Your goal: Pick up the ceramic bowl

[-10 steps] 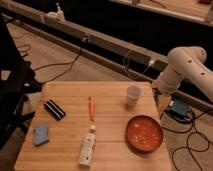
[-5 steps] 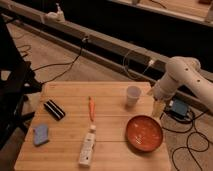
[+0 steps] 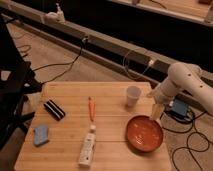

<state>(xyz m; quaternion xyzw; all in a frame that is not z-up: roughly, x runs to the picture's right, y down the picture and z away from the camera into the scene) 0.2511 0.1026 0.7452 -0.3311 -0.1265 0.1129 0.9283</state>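
Note:
The ceramic bowl (image 3: 144, 133) is wide, shallow and orange-red with pale speckles inside. It sits on the wooden table (image 3: 70, 125) near the front right corner. The white arm comes in from the right. My gripper (image 3: 156, 112) hangs well above the bowl's far right rim, pointing down. A small translucent whitish cup (image 3: 133, 95) stands behind the bowl, left of the gripper.
On the table lie an orange carrot-like stick (image 3: 91, 108), a white bottle (image 3: 87, 148), a black striped block (image 3: 54, 109) and a blue sponge (image 3: 40, 134). A blue box (image 3: 178, 108) and cables lie on the floor at the right. A dark chair stands at the left.
The arm has moved mostly down, bringing the gripper a little lower, still well above the bowl's far right rim.

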